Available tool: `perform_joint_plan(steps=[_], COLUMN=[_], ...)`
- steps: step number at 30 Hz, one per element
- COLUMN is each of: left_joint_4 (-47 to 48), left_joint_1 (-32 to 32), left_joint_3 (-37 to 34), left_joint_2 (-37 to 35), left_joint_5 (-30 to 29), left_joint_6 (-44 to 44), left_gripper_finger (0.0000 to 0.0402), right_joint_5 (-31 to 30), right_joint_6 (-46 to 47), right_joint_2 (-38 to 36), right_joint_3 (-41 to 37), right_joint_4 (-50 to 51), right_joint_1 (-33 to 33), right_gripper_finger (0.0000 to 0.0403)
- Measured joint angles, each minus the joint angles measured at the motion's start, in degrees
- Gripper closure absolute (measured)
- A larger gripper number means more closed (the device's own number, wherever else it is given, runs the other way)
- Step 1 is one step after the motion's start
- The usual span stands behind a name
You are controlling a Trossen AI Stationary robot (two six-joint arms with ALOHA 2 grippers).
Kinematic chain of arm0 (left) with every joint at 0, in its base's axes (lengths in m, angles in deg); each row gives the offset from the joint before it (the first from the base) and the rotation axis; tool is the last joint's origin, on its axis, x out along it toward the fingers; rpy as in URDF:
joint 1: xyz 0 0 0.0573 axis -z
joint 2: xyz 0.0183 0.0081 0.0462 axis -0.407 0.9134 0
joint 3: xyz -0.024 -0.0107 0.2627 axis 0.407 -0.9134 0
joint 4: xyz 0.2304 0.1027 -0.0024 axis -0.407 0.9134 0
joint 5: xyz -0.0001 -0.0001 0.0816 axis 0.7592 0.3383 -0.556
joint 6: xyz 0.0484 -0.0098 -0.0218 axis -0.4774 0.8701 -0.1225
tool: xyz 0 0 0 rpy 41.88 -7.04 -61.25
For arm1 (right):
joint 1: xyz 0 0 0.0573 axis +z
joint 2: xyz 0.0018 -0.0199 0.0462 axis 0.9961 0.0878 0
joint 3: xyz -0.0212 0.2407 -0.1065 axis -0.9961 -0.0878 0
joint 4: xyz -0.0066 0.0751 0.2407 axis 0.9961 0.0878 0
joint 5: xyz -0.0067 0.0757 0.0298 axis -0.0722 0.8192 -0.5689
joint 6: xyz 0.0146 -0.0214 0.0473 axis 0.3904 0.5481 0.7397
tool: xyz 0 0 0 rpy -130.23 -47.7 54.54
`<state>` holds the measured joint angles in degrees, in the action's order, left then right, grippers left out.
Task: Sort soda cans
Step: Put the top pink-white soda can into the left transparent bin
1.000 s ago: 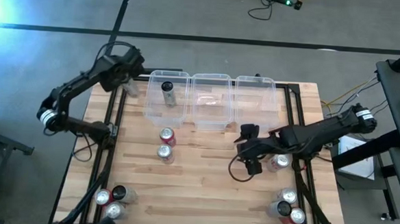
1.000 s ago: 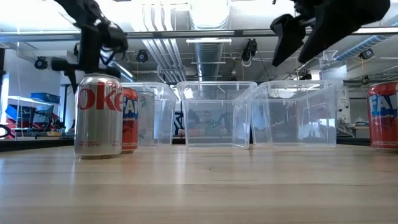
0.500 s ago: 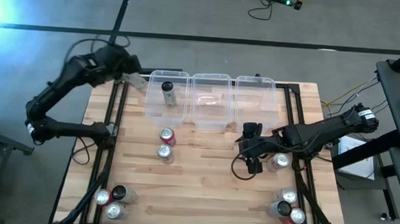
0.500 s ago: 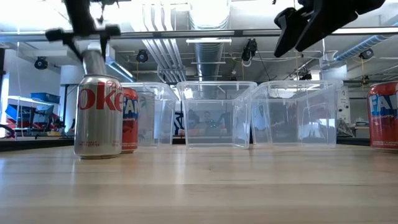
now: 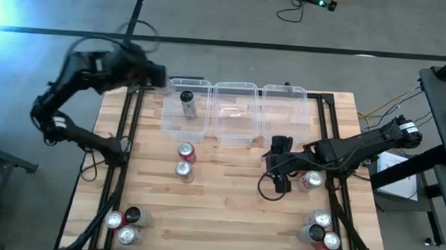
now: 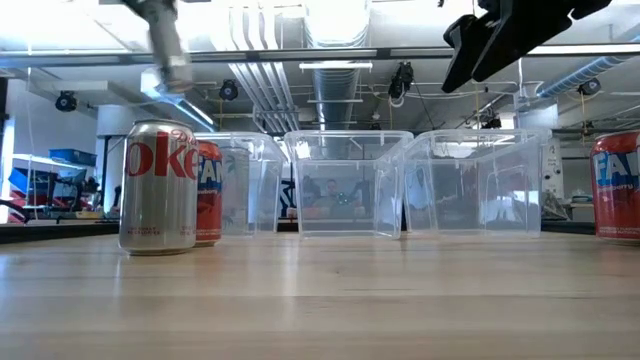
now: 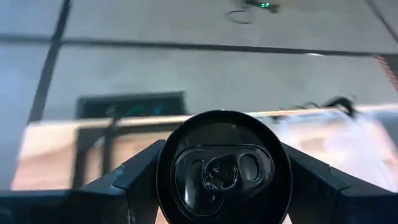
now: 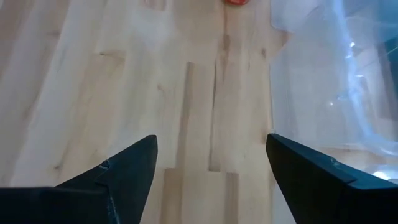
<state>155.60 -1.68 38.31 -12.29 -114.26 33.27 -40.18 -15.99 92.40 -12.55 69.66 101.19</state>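
My left gripper [image 7: 221, 186] is hanging past the table's far-left corner, just beside the left bin [image 5: 186, 108], and it is pinching a black can [image 7: 224, 167] whose round dark end is filling my left wrist view — the rest of that can is hidden behind it. In the high view that arm is smeared and hard to read. Another black can [image 5: 186, 102] is standing inside the left bin; the three bins are clear, thin-walled plastic, rectangular with rounded corners. On the pale wooden plank table [image 5: 219, 201] a red can [image 5: 185, 152] and a silver can [image 5: 182, 170] are standing touching, near the middle-left. Three cans [image 5: 124, 223] are clustering at the near-left corner, beside the frame rail. My right gripper [image 5: 279, 166] is hovering above bare planks with its fingers [image 8: 118, 174] spread wide, gripping nothing — a red can [image 5: 310, 180] is sitting just beside it. Three more cans [image 5: 321, 230] are huddling at the near-right corner.
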Motion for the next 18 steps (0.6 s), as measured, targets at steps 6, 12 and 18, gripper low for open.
perform_joint_plan(steps=[6,12,18], left_joint_4=[-2.88,-2.58,-3.55], left_joint_1=[9.50,10.64,10.88], left_joint_3=[0.15,-1.72,-8.99], left_joint_2=[7.46,13.26,14.70], left_joint_5=[-3.36,-3.75,-3.49], left_joint_6=[-4.32,0.24,6.31], left_gripper_finger=[0.0157,0.0157,0.0157], right_joint_5=[-2.95,-2.90,-2.88], right_joint_6=[-1.92,-0.63,-0.48], right_joint_2=[0.00,0.00,0.00], right_joint_3=[0.00,0.00,0.00], right_joint_4=[-1.24,-1.14,-0.62], right_joint_1=[-0.02,-0.02,-0.02], right_gripper_finger=[0.0107,0.0117,0.0121])
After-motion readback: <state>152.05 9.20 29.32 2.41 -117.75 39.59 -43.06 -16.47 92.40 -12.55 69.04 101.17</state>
